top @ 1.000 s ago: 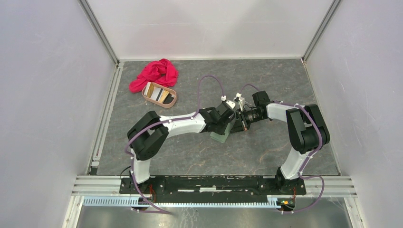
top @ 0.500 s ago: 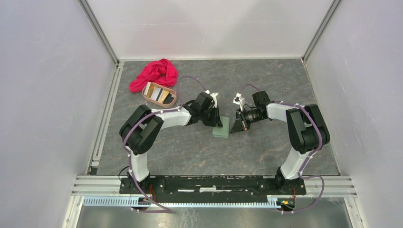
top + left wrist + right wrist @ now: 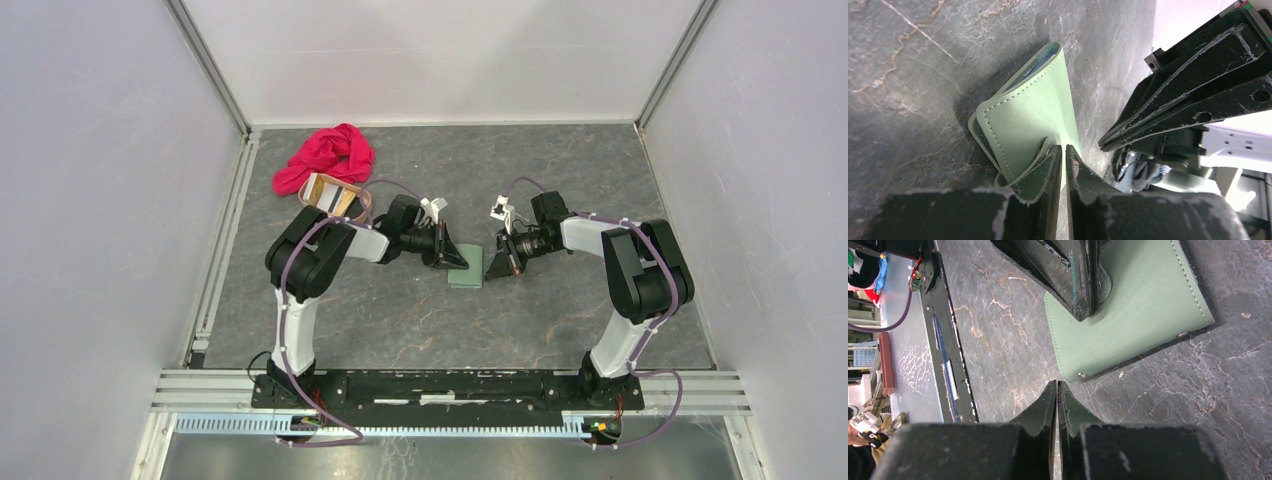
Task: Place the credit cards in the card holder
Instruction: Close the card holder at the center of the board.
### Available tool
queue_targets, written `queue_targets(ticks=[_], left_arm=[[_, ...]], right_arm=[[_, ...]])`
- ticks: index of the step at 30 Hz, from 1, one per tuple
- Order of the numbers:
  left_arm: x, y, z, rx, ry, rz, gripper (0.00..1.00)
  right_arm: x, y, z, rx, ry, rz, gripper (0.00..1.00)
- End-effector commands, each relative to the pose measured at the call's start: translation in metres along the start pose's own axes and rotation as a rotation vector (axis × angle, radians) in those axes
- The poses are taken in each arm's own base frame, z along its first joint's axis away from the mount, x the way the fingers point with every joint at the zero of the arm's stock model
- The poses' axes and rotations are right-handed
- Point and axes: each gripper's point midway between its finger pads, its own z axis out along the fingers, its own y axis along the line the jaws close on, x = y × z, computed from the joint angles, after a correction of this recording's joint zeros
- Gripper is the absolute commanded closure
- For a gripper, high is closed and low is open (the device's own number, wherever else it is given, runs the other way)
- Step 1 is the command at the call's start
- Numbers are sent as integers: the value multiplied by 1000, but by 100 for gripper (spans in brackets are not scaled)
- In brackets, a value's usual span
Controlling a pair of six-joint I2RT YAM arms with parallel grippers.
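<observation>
Left wrist, left end effector point(image 3: 1064, 150) pinching card holder point(image 3: 1033, 110) flap, right end effector point(image 3: 1057, 388) closed, empty, holder's interior mostly hidden.

The left arm point(image 3: 318, 255) has drawn its wrist back a little towards the left. A second ago it was stretched across the middle, its wrist up against the right gripper point(image 3: 497, 265). It now overlaps the near edge of the tray point(image 3: 306, 197) (which was in plain view before). The left gripper point(image 3: 447, 252) has come round to the left side of the card holder point(image 3: 466, 272), its fingers point(image 3: 1048, 170) drawn in to a slit on the raised leaf. The card holder has shifted slightly towards the far edge, and the two grippers now stand apart across it.
</observation>
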Motion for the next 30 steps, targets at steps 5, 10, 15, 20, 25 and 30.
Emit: queue_targets(ticks=[5,10,15,20,25,30], left_arm=[[71,113,-1,-247,121,-405,83],[65,98,0,-164,124,-377,80],[16,31,-18,-50,22,-166,70],[-39,-76,-55,73,-169,126,61],[-60,-144,-124,-6,-422,443,59],[-52,-154,-217,-231,-726,631,44]], right_arm=[[-12,2,-3,-16,-25,-41,93],[-14,4,-4,-16,-27,-54,93],[-20,15,-8,-62,-36,-115,92],[-30,34,-20,-113,-57,-252,90],[-42,42,-40,-42,-77,-432,88],[-70,40,-80,207,-150,-607,81]])
